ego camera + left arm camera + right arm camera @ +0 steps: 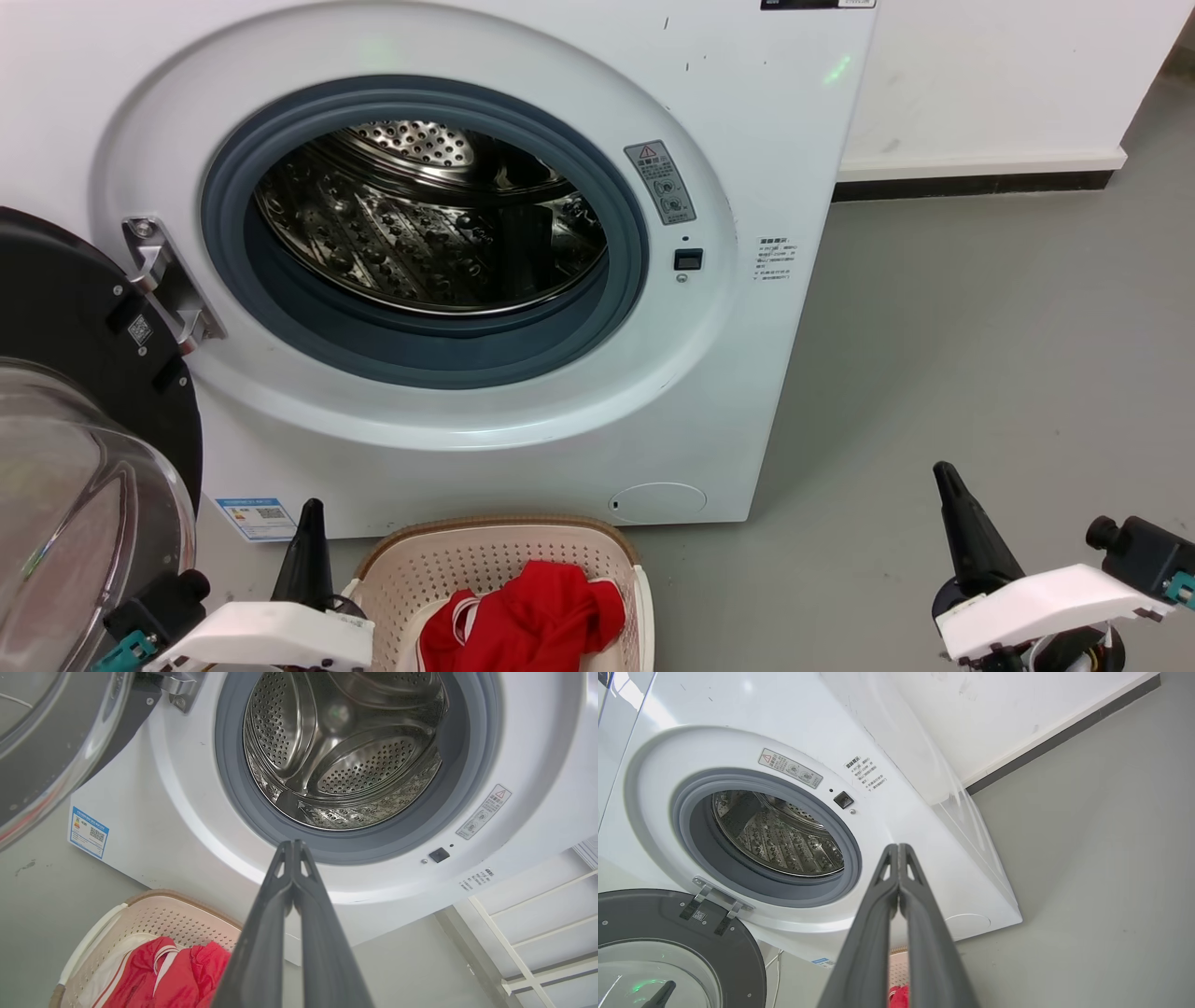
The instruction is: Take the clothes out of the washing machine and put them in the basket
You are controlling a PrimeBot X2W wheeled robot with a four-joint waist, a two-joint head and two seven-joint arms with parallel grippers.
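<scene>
Door [65,308] stands swung open at 9 o'clock of the head view. My left pincer [292,845], at 7 o'clock, is pressed together and holds nothing. The basket [504,532] sits at 6 o'clock on the floor, just before the washing machine [747,140], with the clothes [532,616] heaped inside it. The drum [420,243], at 10 o'clock, shows bare steel; the grey ring hides its near lower lip. Judgement: unloading looks complete, but I should check that hidden lip, keeping clear of the door. My right pincer [899,849], at 4 o'clock, is likewise pressed together, empty. The floor [980,327] is grey and smooth; a white wall [980,75] with dark skirting stands at 2 o'clock.
</scene>
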